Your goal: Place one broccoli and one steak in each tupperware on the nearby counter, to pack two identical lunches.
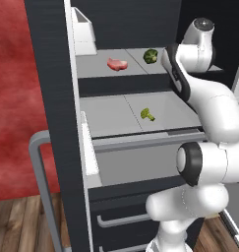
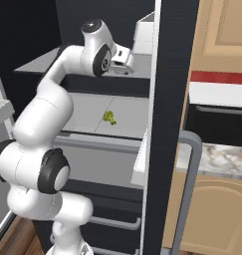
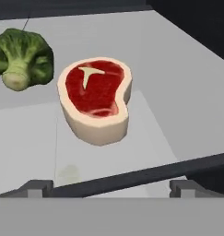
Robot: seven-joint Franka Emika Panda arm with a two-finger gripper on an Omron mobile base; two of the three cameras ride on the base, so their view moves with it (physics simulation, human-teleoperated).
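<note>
The claw (image 3: 111, 188) was held wide open, nothing gripped, its two dark tips seen low in the hand view and spread well apart. The steak (image 3: 96, 100) was found straight ahead of the claw, lying flat on the upper fridge shelf (image 3: 178, 92), a little way beyond the tips and not yet between them. Its long axis was judged to run away from the claw and slightly across, so the narrower width was offered to the jaws. A broccoli (image 3: 22, 57) was seen beyond the steak and off to one side, near it but apart. A second broccoli (image 1: 147, 114) was spotted on the shelf below, well under the claw. A strip of marble worktop (image 2: 217, 159) was glimpsed off to the side, outside the fridge. No brand, label or writing could be read anywhere.
</note>
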